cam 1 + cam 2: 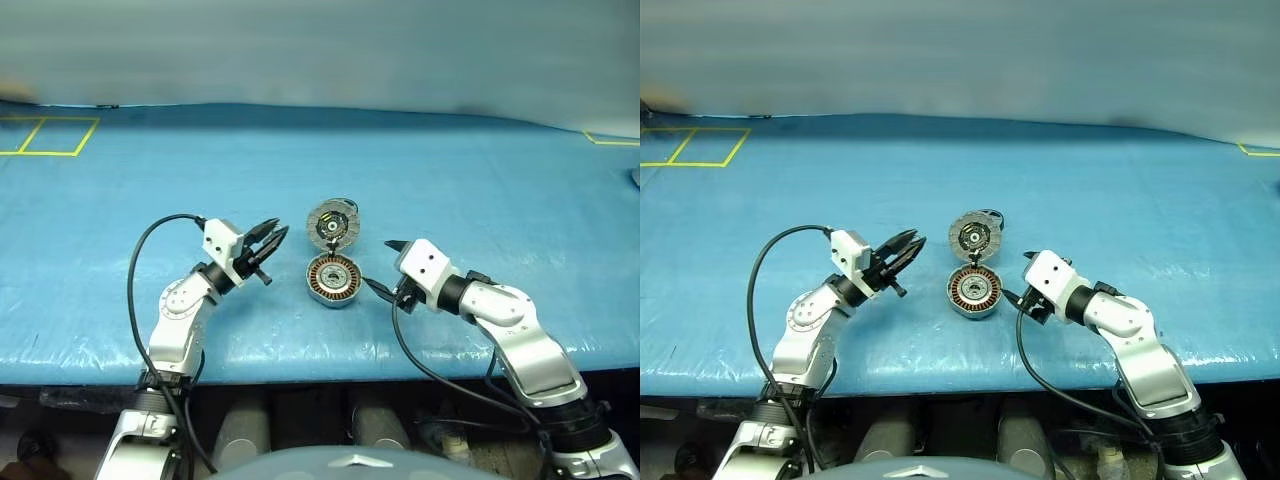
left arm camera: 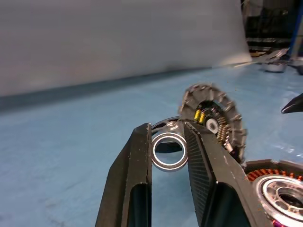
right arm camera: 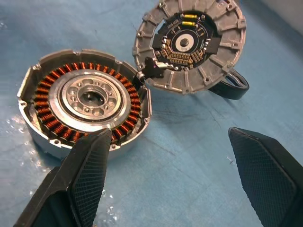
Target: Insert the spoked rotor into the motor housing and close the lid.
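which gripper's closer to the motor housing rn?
Right. The right gripper, open, sits just beside the motor housing, one finger at its rim. The left gripper hangs further off on the other side, shut on a small ring.

I see a bright blue table cover [image 1: 480, 190] with yellow line squares [image 1: 48, 136] at its far left corner. The motor housing [image 3: 85, 101] is silver-grey with a ring of copper-orange windings around a silvery centre. The grey ribbed lid [image 3: 189, 45] shows a black inner face with gold dots and yellow marks.
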Action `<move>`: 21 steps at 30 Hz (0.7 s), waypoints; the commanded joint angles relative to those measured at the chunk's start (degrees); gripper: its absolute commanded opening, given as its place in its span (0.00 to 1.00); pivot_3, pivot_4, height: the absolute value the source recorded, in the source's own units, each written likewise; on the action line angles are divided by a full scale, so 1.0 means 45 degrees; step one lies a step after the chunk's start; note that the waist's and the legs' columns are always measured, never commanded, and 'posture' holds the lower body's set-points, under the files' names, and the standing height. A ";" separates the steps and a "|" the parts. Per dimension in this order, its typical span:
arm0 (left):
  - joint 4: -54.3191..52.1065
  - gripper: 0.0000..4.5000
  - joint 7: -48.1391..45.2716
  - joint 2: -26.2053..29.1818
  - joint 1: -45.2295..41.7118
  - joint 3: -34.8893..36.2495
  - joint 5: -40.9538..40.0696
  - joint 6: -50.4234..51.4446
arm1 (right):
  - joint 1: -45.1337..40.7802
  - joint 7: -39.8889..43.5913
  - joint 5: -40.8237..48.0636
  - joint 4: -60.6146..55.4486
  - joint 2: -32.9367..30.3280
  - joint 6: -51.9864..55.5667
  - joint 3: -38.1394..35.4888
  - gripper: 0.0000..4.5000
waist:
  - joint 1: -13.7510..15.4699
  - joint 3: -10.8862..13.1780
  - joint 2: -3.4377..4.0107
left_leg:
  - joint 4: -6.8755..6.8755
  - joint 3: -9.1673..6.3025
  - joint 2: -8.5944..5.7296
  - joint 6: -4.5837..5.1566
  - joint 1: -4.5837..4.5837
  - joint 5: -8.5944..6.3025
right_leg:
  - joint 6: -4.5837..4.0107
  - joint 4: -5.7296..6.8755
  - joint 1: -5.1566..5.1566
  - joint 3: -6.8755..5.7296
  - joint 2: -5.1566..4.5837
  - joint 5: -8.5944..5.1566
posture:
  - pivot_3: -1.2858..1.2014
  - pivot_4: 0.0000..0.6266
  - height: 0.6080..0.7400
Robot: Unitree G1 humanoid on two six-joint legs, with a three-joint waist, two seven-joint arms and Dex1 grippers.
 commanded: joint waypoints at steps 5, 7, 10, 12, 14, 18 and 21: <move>-0.0116 0.15 -0.2051 0.0230 -0.0864 -0.1143 -0.0519 0.1545 | 0.1115 0.0401 0.2057 -0.1136 0.0540 -0.0079 -0.1068 0.92 | 0.0010 0.0002 -0.0002 | 0.0000 -0.0003 -0.0001 0.0001 -0.0006 0.0000 | 0.0001 -0.0001 -0.0002 0.0000 0.0001 -0.0001 | 0.52 0.24 1.00; 0.0082 0.15 -0.2345 0.0159 -0.1092 -0.1419 -0.0414 0.1786 | 0.1397 0.0442 0.2334 -0.1340 0.0495 0.0098 -0.1023 0.92 | 0.0010 0.0002 -0.0002 | 0.0002 -0.0003 -0.0001 0.0001 -0.0005 0.0000 | 0.0000 -0.0003 0.0001 0.0001 0.0000 -0.0001 | 0.52 0.24 1.00; 0.0461 0.15 -0.2698 0.0070 -0.1509 -0.1852 -0.0144 0.2028 | 0.1820 0.0580 0.2556 -0.1696 0.0330 0.0293 -0.0865 0.92 | 0.0003 0.0002 -0.0002 | 0.0005 -0.0004 0.0000 0.0001 -0.0004 0.0000 | 0.0001 0.0001 -0.0001 0.0001 0.0001 -0.0001 | 0.52 0.24 1.00; 0.0753 0.15 -0.2928 0.0068 -0.1791 -0.2190 0.0121 0.2076 | 0.2037 0.0570 0.2586 -0.1879 0.0280 0.0405 -0.0796 0.92 | 0.0015 0.0002 -0.0002 | 0.0006 -0.0006 0.0001 0.0002 -0.0002 0.0000 | 0.0001 0.0002 0.0001 0.0001 0.0003 -0.0001 | 0.52 0.24 1.00; 0.1094 0.15 -0.2993 0.0039 -0.2054 -0.2450 0.0429 0.2074 | 0.2237 0.0477 0.2416 -0.1967 0.0168 0.0499 -0.0703 0.92 | -0.0003 0.0002 -0.0002 | 0.0007 -0.0004 0.0001 0.0001 -0.0005 0.0000 | 0.0002 0.0001 -0.0002 0.0003 0.0002 -0.0001 | 0.52 0.24 1.00; 0.1627 0.15 -0.2872 -0.0037 -0.2442 -0.2716 0.0901 0.2191 | 0.2449 0.0315 0.2132 -0.2060 -0.0006 0.0675 -0.0528 0.92 | 0.0011 0.0003 -0.0003 | 0.0007 -0.0005 0.0000 0.0002 -0.0005 0.0000 | 0.0001 0.0000 -0.0002 0.0002 0.0002 -0.0001 | 0.52 0.24 1.00; 0.2309 0.15 -0.2606 -0.0134 -0.2699 -0.2833 0.1470 0.1908 | 0.2515 0.0254 0.2063 -0.2082 -0.0020 0.0624 -0.0409 0.92 | 0.0020 0.0004 -0.0004 | 0.0007 -0.0006 0.0000 0.0001 -0.0005 0.0000 | 0.0002 0.0000 -0.0002 0.0002 0.0002 -0.0002 | 0.52 0.24 1.00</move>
